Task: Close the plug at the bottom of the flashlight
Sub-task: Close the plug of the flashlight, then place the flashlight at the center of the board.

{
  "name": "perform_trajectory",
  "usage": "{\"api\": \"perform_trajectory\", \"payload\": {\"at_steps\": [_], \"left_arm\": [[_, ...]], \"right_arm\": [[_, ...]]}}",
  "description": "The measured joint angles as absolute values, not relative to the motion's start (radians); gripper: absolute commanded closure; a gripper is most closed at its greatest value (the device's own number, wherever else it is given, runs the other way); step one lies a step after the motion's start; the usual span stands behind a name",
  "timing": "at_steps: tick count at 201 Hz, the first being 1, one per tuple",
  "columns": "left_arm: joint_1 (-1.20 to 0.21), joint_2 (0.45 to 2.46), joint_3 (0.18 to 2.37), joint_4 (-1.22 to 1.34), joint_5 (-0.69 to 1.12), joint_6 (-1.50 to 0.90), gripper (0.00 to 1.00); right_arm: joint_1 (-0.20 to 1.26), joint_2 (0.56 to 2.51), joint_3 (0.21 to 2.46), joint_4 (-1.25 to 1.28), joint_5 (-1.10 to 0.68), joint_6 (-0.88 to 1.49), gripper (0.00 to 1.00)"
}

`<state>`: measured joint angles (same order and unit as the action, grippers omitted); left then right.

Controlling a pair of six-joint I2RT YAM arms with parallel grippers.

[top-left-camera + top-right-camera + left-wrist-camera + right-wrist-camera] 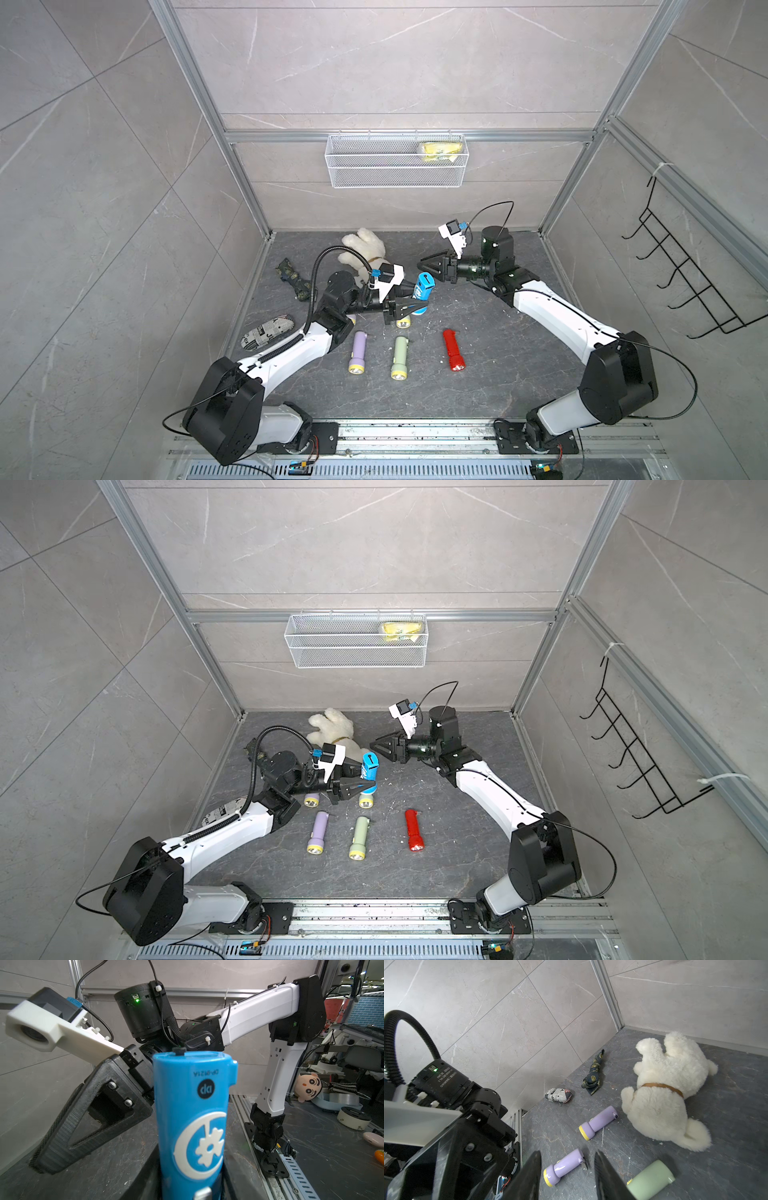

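Note:
A blue flashlight [423, 289] [369, 773] [191, 1126] stands upright above the floor, bottom end up, with my left gripper [415, 308] [360, 789] [191, 1188] shut on its lower body. Its upper end face looks flat in the left wrist view, with a small black plug nub [179, 1051] at the rim. My right gripper [422, 264] [372, 742] [568, 1155] hovers just beyond and above that end, apart from it, jaws open and empty. The blue flashlight is out of the right wrist view.
On the floor lie two purple flashlights [357, 351], two green ones [400, 357], a red one [453, 350], a white plush dog [363, 249], a patterned bundle [293, 282] and a newsprint case [268, 332]. A wire basket [397, 174] hangs on the back wall.

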<state>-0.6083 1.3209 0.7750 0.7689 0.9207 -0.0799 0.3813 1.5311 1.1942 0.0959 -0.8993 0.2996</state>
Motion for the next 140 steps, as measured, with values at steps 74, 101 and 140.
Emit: {"api": "perform_trajectory", "payload": {"at_steps": [74, 101, 140], "left_arm": [[-0.675, 1.331, 0.818, 0.576, 0.753, 0.052, 1.0], [-0.723, 1.404, 0.912, 0.474, 0.624, 0.05, 1.0], [-0.775, 1.584, 1.137, 0.265, 0.41, -0.088, 1.0]], "right_arm": [[0.377, 1.48, 1.188, -0.137, -0.491, 0.25, 0.42], [0.376, 1.431, 1.171, -0.227, -0.279, 0.244, 0.24], [0.369, 1.393, 1.146, -0.334, -0.015, 0.239, 0.0]]}}
